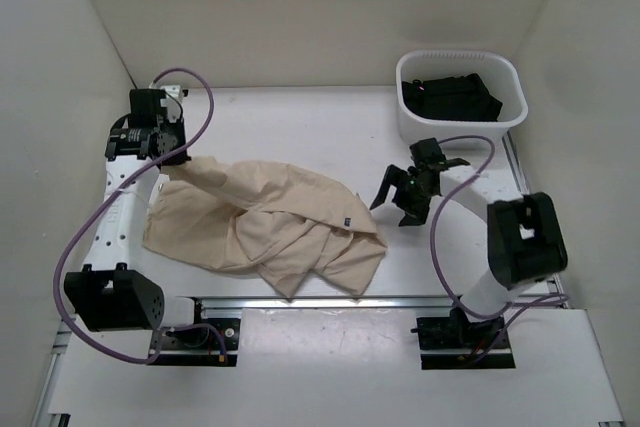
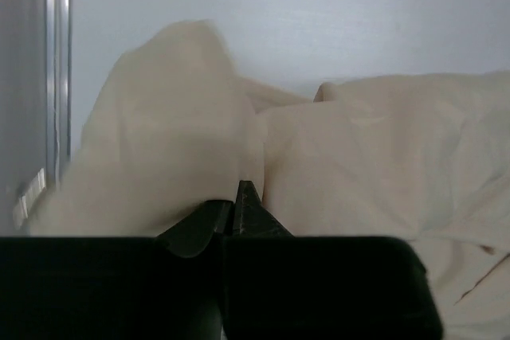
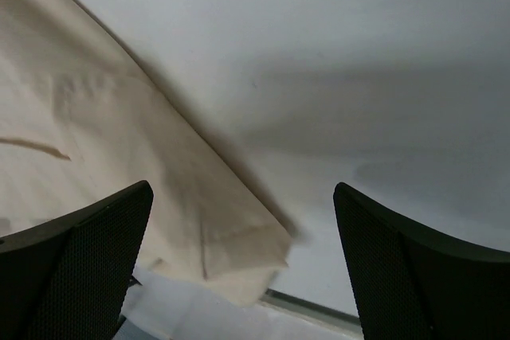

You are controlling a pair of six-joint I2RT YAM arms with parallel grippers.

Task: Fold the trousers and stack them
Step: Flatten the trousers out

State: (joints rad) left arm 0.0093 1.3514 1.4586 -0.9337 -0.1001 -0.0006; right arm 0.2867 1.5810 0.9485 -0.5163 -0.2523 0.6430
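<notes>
The left hand (image 2: 233, 201) is pinched shut on a raised fold of the trousers (image 1: 270, 222), at their far left corner. The right hand (image 1: 402, 195) hangs spread wide just beside their right edge. They lie crumpled on the surface (image 1: 300, 127), left of centre.

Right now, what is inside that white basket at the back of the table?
Bunched black clothing lies inside the white basket, filling most of it. How many pieces there are, and anything beneath them, cannot be seen, because the cloth covers the bottom.
</notes>
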